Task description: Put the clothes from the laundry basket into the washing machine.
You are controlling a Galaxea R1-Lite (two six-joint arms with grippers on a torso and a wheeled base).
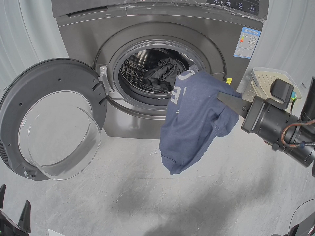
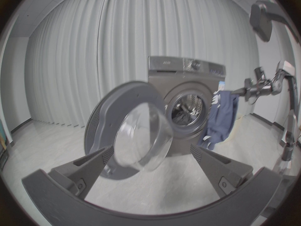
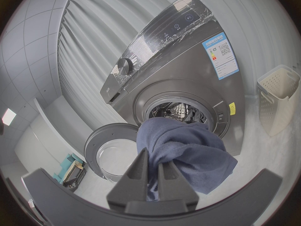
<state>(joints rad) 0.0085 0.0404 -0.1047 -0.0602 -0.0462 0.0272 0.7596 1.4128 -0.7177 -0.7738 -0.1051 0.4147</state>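
Front-loading washing machine (image 1: 82, 33) stands with its round glass-fronted door (image 1: 52, 115) swung wide open on the robot's left of the machine. Inside the machine's drum (image 1: 131, 72) a dark garment (image 1: 162, 73) already lies crumpled. Right gripper (image 1: 226, 99) is held in front of the machine, level with the right edge of its opening, fingers pressed together on a fold of a navy garment (image 1: 193, 122) with white lettering. The cloth's top sits at the opening's right rim, whether touching it I cannot tell; the rest hangs down before the machine's front panel, clear of the floor (image 1: 131, 181). A cream perforated laundry basket (image 1: 265, 79) stands just beside the machine on its right. Left gripper (image 2: 150, 149) sits low, well in front of the machine on the door side, fingers spread apart, holding nothing.
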